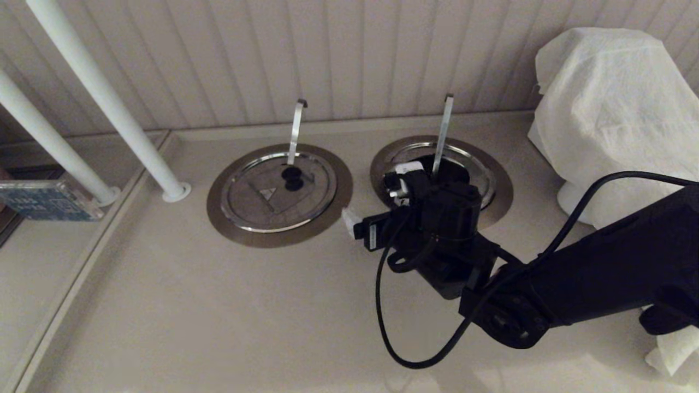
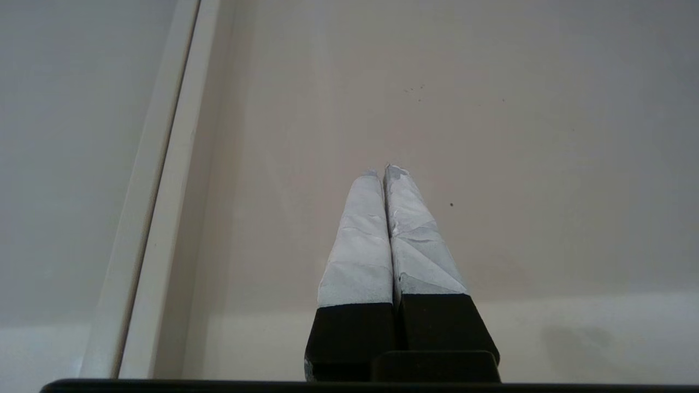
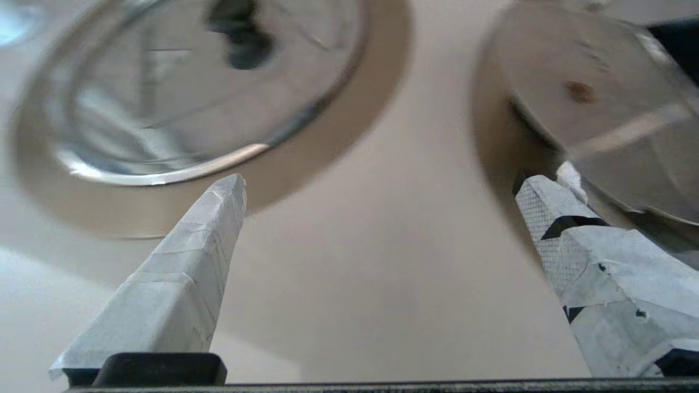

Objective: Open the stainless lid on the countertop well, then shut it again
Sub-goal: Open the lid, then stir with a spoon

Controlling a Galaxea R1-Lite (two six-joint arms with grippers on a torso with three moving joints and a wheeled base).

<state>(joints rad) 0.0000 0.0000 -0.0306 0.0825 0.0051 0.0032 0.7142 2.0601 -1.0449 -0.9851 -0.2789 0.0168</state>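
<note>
We see the stainless lid (image 1: 273, 194) as smooth polished steel with a matt black knob (image 1: 291, 177). At its three o'clock, the second lid (image 1: 480, 174) gleams alike. The counter (image 1: 218, 316) looks matt beige; the white cloth (image 1: 611, 103) is finely textured.

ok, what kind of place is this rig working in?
Probably a food-service or buffet counter, maybe a commercial kitchen. The beige countertop has two round steel-ringed wells set flush, each with a utensil handle sticking up: the left well is lidded, the right well is partly hidden by the right claw.
</note>
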